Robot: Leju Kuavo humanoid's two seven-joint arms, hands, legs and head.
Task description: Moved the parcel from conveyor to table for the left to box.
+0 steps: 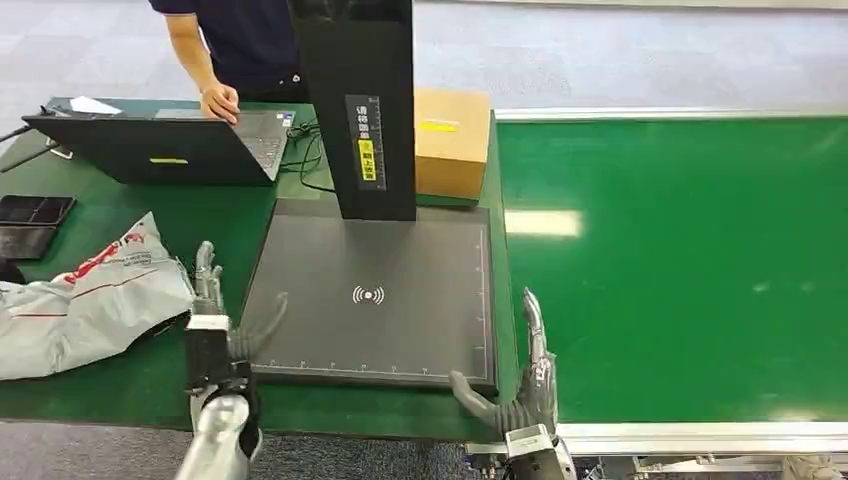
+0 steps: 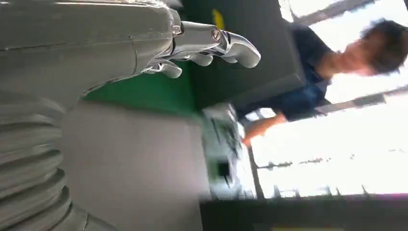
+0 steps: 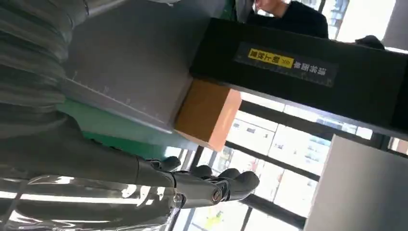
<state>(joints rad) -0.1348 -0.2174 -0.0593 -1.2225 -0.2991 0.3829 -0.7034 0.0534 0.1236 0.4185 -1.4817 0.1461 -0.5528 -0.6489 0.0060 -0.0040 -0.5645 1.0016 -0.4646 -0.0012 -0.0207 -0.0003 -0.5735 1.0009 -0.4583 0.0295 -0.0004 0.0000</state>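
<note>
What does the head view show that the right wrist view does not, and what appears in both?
Head view alone: the grey parcel bag lying on the green table beside the open left hand, the laptop with a person's hand on it, and the green conveyor. Right wrist view alone: bright windows behind the scene. Both share the cardboard box, the black upright post with its yellow label, the dark scanning pad and the open right hand.

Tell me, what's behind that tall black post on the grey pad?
A brown cardboard box stands just behind the black post, at its right, with a yellow label on top. The post covers the box's left part, so what lies directly behind the post is hidden.
</note>
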